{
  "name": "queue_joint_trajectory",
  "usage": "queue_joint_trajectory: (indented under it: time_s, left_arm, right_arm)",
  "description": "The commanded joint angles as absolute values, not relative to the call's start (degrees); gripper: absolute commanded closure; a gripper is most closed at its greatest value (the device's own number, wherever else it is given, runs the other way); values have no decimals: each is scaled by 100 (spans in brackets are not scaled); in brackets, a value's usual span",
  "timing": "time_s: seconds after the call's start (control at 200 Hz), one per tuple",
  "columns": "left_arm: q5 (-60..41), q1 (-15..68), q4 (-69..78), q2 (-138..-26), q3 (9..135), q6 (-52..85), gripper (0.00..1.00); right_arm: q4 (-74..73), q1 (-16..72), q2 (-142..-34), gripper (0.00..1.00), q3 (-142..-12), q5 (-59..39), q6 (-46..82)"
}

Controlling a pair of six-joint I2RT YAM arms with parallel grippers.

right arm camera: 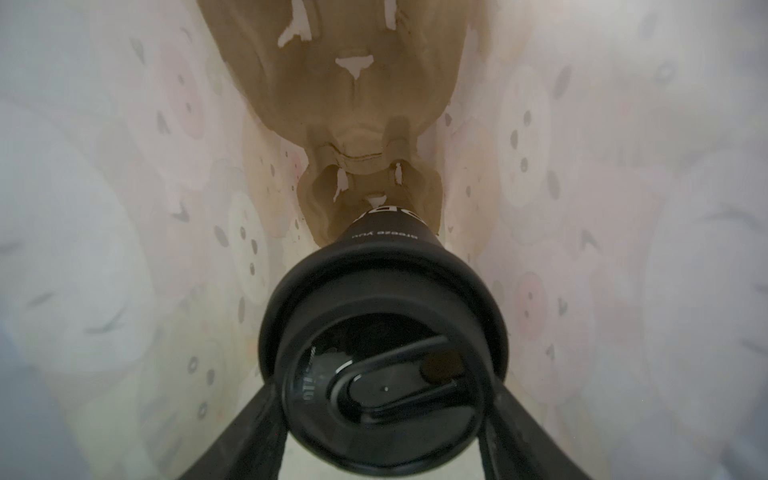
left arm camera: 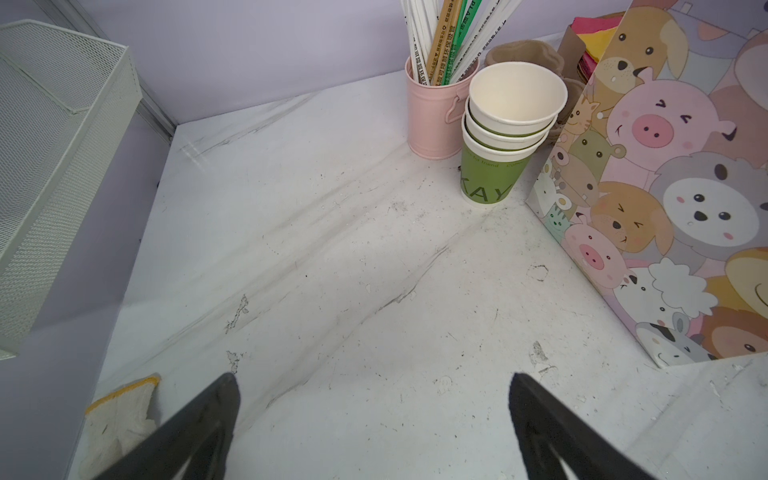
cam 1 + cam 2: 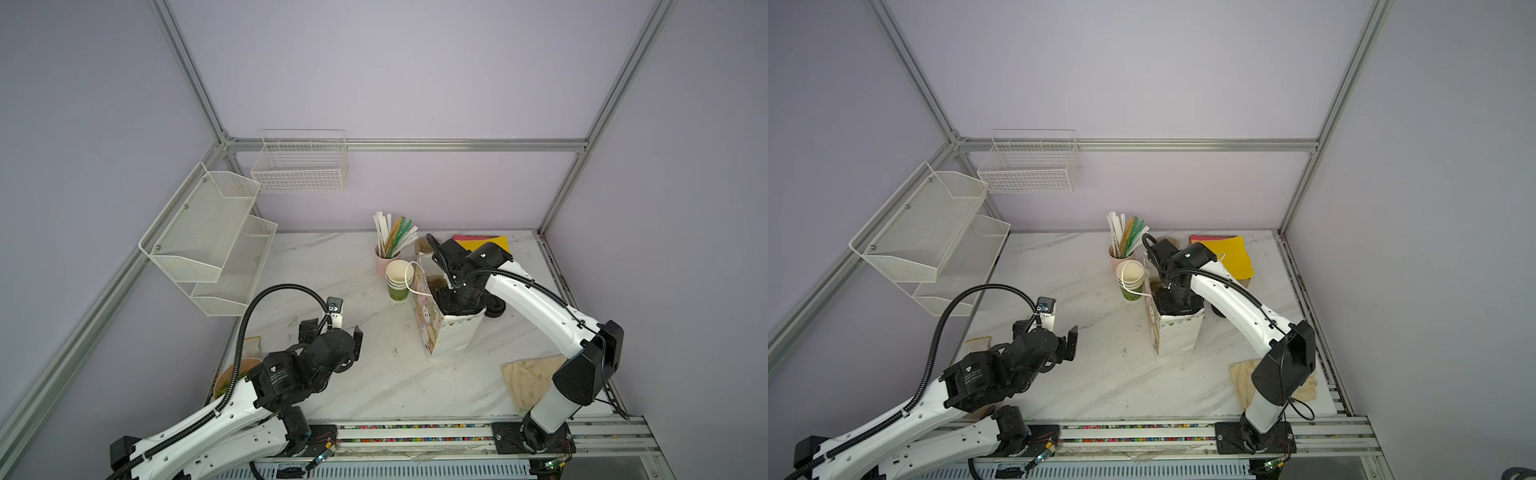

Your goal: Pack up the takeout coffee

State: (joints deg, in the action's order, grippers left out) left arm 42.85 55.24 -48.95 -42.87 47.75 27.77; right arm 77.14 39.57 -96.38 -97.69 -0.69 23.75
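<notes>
Down inside the paper bag [image 1: 124, 208], the right pincer [image 1: 382, 384] is closed partway on the takeout coffee [image 1: 384, 291], one finger on either side of the black lid [image 1: 374, 399] at its rim. In both top views only the pincer's body shows, sunk into the bag's mouth [image 3: 457, 303] [image 3: 1177, 305]; the cup itself is hidden there.

Just beyond the cup's base a brown pulp carrier [image 1: 365, 104] stands on end along the bag's wall. The base sits in front of one of its pockets, but I cannot tell whether it touches.

The cup stands upright: lid toward the bag's mouth, base toward the floor, its long axis running along the bag's depth, roughly vertical. The lid's oval sip recess faces the wrist camera. Its body looks dark in the bag's shade.

Most of the task looks done: the cup is lidded and well inside the bag. What seems left is to seat it in the bag, let go and draw the pincer out without tipping it.

Outside, the bag stands on the table [image 2: 332, 249] beside a stack of green cups [image 2: 498, 158] and a pink cup of straws [image 2: 432, 116]. The left pincer [image 2: 374, 382] hangs well apart over bare table, spread wide and empty.
</notes>
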Motion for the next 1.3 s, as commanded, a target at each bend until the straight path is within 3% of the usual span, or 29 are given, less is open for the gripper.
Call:
queue_joint_trajectory:
  time_s: [0.0, 1.295]
  left_arm:
    - [4371, 5502, -4797, -4210, 4939, 2672, 0]
    - [4364, 5493, -4807, -4153, 4926, 2663, 0]
  right_arm:
    - [7831, 4006, -9719, 32, -9708, 97, 2428]
    - [7674, 4129, -10010, 32, -9418, 323, 2325]
